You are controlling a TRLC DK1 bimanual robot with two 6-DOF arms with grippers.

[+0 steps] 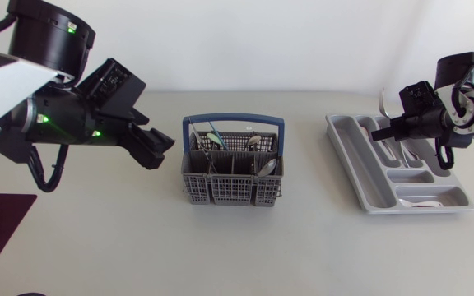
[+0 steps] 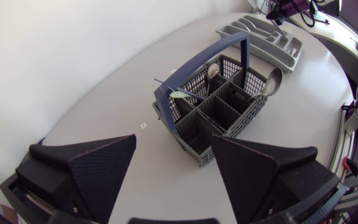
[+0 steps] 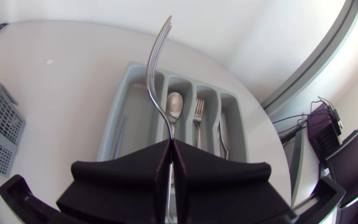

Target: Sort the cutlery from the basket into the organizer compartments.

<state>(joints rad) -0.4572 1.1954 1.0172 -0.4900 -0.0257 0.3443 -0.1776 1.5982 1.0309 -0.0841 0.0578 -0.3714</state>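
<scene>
Left gripper (image 2: 173,142) hangs wide open just short of the basket (image 1: 233,191), which sits mid-table with a few pieces in it. Right gripper (image 3: 169,143) is over the grey organizer (image 1: 346,141), pinched tight on a fork (image 3: 154,74), tines pointing out ahead. One spoon (image 3: 174,106) lies in a compartment below.

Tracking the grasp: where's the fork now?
In the right wrist view, fork is held in the right gripper, tines ahead, over the organizer on the right.
</scene>
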